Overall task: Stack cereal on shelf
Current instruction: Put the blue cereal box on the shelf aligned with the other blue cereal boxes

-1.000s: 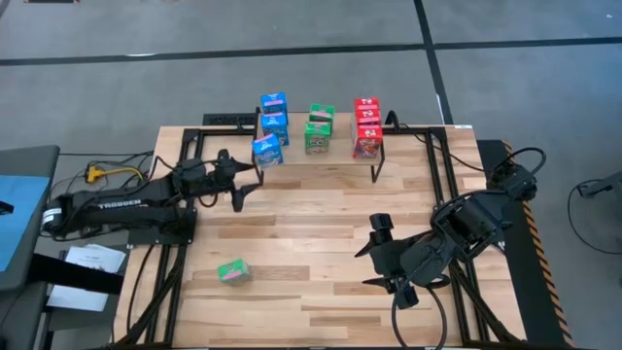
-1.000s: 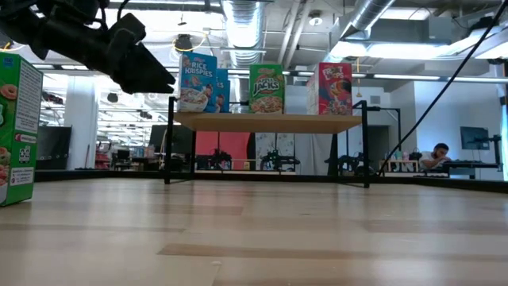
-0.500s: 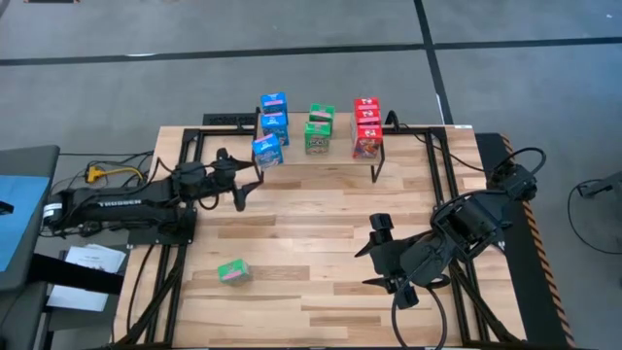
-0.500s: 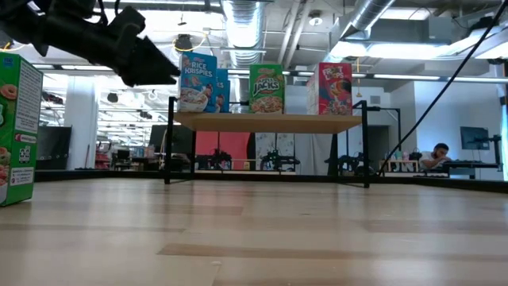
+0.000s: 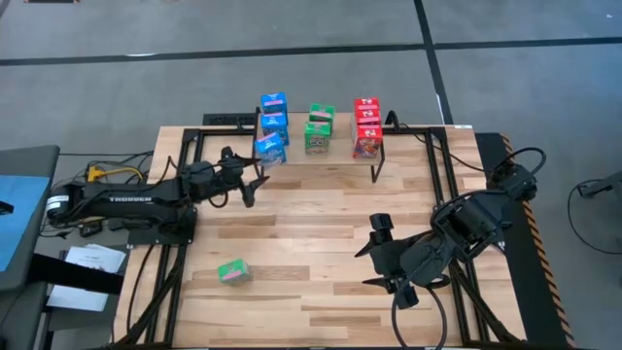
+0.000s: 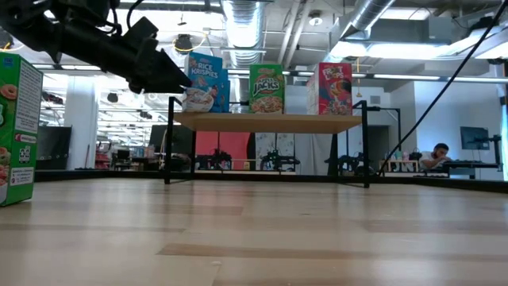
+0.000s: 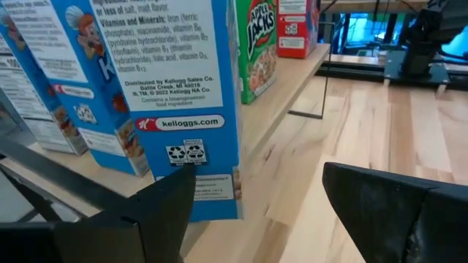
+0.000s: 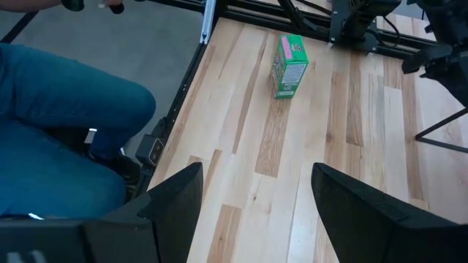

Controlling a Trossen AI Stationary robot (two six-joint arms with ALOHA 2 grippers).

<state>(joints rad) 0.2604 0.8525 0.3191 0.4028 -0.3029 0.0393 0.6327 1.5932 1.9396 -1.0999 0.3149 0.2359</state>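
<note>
The dark left arm is stretched low across the plank tabletop (image 5: 321, 253) toward the shelf, its left gripper (image 5: 255, 180) levelled at the shelf's left end. Its two dark fingers (image 7: 153, 212) are spread wide with nothing clamped. The front blue printed cardboard cereal box (image 7: 183, 95) is seen tilted, leaning off vertical at the shelf's front left edge, just ahead of the gap between the fingers; contact cannot be told.

The low light-wood shelf board on thin black metal legs (image 6: 270, 122) is loaded with flat-faced rectangular boxes: two more blue boxes (image 5: 274, 112) behind the tilted one, two green boxes (image 5: 318, 131) in the middle, three red boxes (image 5: 366, 126) at the right end. All are upright.

One green cardboard box (image 5: 231, 271) is left on the tabletop near the front left, well apart from both grippers.

The right arm is folded over the table's front right area. The right gripper (image 5: 389, 258) is held above bare planks, fingers (image 8: 183, 197) parted, empty. In its wrist view a person's blue-trousered leg (image 8: 66, 124) is seen beside the table.
</note>
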